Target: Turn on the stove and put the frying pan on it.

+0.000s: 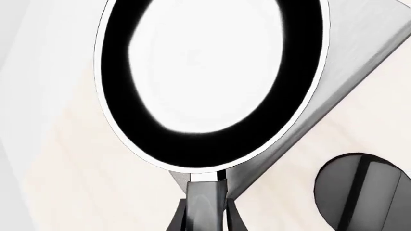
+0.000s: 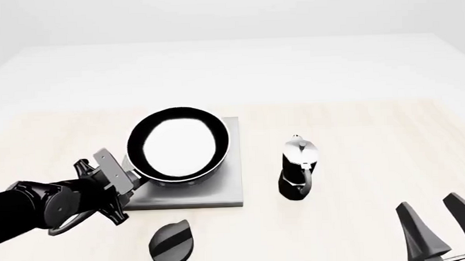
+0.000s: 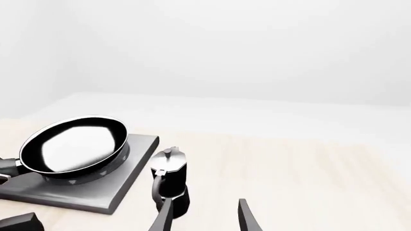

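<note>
The frying pan (image 2: pixel 179 147), black with a pale inside, hangs low over the grey stove (image 2: pixel 223 192), covering most of the slab. My left gripper (image 2: pixel 130 177) is shut on its handle at the stove's near left corner. In the left wrist view the pan (image 1: pixel 212 72) fills the frame, with its handle (image 1: pixel 207 192) running between my fingers (image 1: pixel 176 222) and a strip of the stove (image 1: pixel 359 43) behind it. From the right wrist view the pan (image 3: pixel 74 147) seems just above the stove (image 3: pixel 96 195); whether they touch is unclear. My right gripper (image 2: pixel 441 219) stands open and empty at the near right.
A small black round knob (image 2: pixel 172 243) lies on the table in front of the stove, close to my left arm. A black-and-silver moka pot (image 2: pixel 298 166) stands upright to the right of the stove, between it and my right gripper (image 3: pixel 205 219).
</note>
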Tool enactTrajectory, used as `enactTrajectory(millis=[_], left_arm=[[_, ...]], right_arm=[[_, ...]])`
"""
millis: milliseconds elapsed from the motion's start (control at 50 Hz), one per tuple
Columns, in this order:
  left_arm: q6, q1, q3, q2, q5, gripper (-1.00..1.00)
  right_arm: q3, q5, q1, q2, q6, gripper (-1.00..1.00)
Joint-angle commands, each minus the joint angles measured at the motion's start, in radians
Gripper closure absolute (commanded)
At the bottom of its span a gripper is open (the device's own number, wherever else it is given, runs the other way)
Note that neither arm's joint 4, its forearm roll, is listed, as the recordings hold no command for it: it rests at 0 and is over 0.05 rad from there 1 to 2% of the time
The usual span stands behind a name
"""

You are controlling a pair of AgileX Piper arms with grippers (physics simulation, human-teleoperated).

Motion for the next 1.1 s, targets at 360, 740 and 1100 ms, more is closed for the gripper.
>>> enactTrajectory(millis=[360,740,1100], left_arm=[[-0.002,0.005,0.024,0.034,-0.075,1.0],[-0.019,-0.002,0.012,0.052,-0.083,-1.0],[-0.041,-0.027,0.009,0.016,-0.072,-1.0]], right_arm=[[0.002,0.002,0.007,0.0,-0.004,-1.0],[0.001,0.002,0.006,0.0,-0.003,-1.0],[-0.007,0.006,0.007,0.0,-0.005,-1.0]])
